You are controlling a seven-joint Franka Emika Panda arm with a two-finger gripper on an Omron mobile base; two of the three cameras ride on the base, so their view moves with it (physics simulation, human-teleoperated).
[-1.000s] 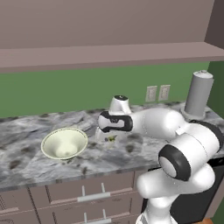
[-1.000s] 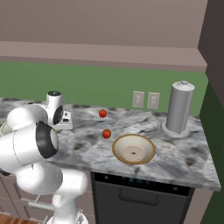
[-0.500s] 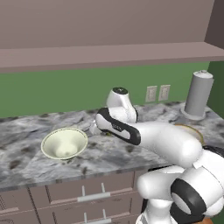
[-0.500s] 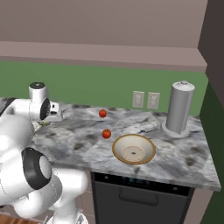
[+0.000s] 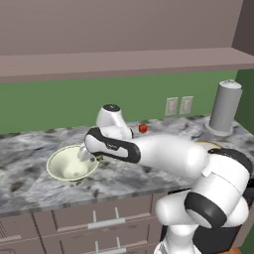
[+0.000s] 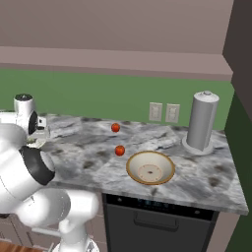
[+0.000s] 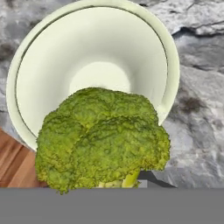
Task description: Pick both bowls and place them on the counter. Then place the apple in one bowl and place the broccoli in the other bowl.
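Observation:
My gripper (image 5: 85, 155) is shut on the broccoli (image 7: 103, 138), a bumpy yellow-green floret, and holds it just above the deep cream-white bowl (image 5: 69, 164) (image 7: 43, 65). That bowl is empty and stands on the marbled counter (image 5: 124, 178) near its front edge. The broccoli hides my fingertips in the hand view. The shallow tan bowl (image 6: 150, 168) sits empty on the counter to the right. Two small red round fruits (image 6: 115, 127) (image 6: 119, 150) lie beyond it; one is the apple, but I cannot tell which.
A tall grey cylinder (image 6: 202, 122) stands at the back right of the counter. Two wall outlets (image 6: 163, 112) sit above the worktop, under a mauve shelf (image 5: 124, 62). Drawers with silver handles (image 5: 104, 224) run below. Wooden floor (image 7: 13, 162) shows past the counter edge.
The arm has swung left along the counter with the broccoli in its grip, from mid-counter to above the cream-white bowl. Bowls and fruits have stayed put.

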